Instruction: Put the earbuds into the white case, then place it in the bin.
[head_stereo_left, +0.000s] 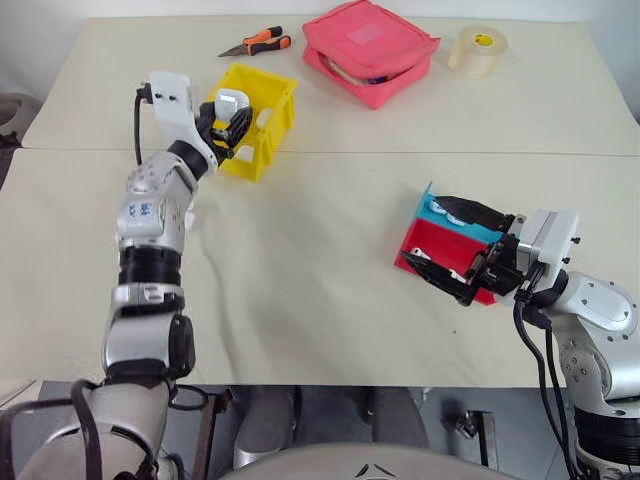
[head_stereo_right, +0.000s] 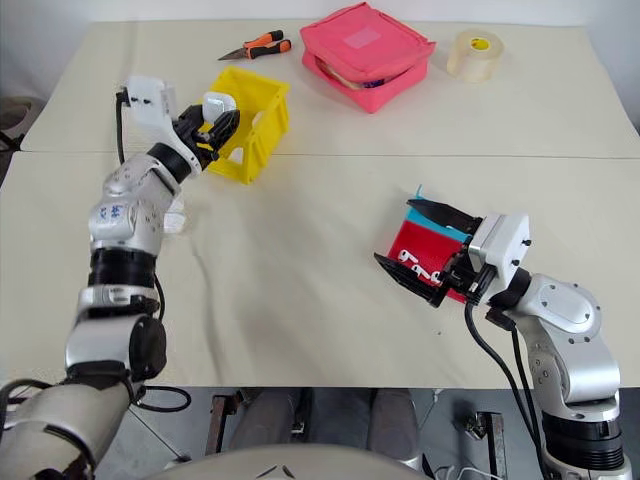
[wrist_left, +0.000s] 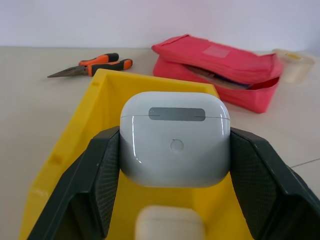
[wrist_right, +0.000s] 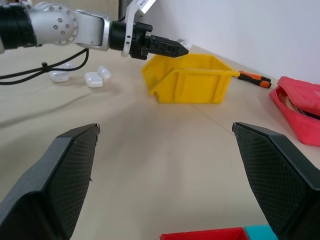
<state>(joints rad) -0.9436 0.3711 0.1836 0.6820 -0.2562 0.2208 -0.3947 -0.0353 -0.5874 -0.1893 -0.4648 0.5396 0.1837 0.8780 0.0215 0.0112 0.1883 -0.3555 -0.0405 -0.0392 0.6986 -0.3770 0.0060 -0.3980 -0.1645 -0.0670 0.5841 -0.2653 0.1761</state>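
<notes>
My left gripper is shut on the white case, a glossy rounded pebble with its lid closed. It holds the case just above the open top of the yellow bin at the far left of the table. A second white case lies inside the bin below it. The earbuds are hidden. My right gripper stands wide open near the table's front right, its fingers spread over the red-and-blue tray with nothing between them.
Loose white cases lie on the table beside my left arm. Orange-handled pliers, a pink zip pouch and a tape roll sit along the far edge. Small white bits show in the tray, too small to identify.
</notes>
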